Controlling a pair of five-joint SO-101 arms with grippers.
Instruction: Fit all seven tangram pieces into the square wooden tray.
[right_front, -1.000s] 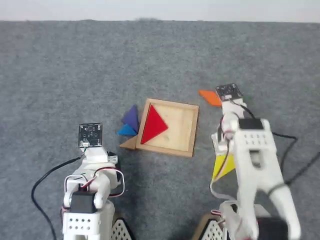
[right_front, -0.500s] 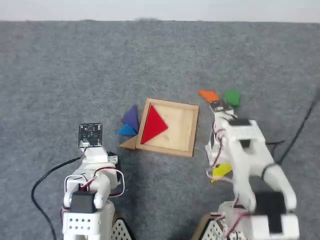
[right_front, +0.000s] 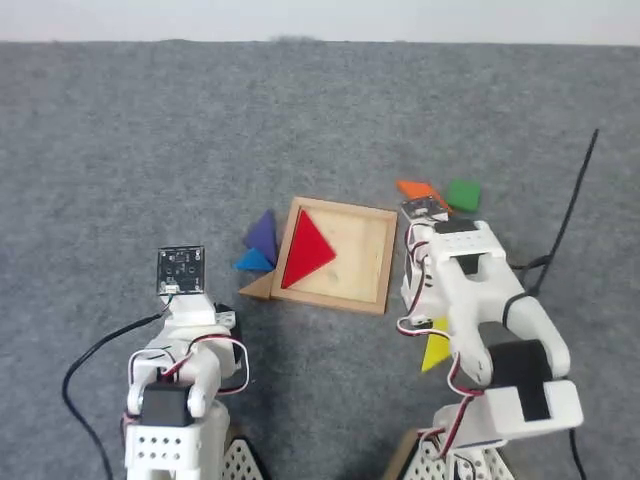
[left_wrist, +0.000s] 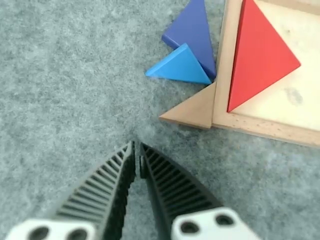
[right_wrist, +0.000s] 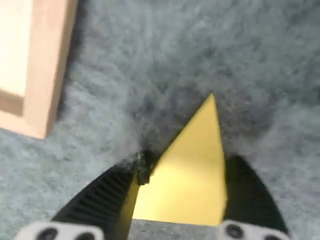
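Right, no print I can read: just a faint grey smudge on the tray floor, too blurred to make out. Tray is square, pale raw wood w/ a raised rim, sitting mid-surface. The surface is grey, fuzzy, felt-like.

Inside the tray, against its left side, lies a big red triangle, smooth and matte. Outside that left rim, 3 more pieces are bunched together: a dark blue triangle, a smaller light blue triangle touching it, and an unpainted wood triangle w/ one edge against the rim. Past the tray's far right corner sit an orange slanted piece and a green squarish piece, near each other, flat on the felt.

My right end effector is closing around the yellow triangle, black ribbed fingers on either edge, its point sticking out ahead. It's off the tray's near right corner, apart from the wood.

My left end effector is pressed closed, tips nearly touching, over felt near the wood triangle.
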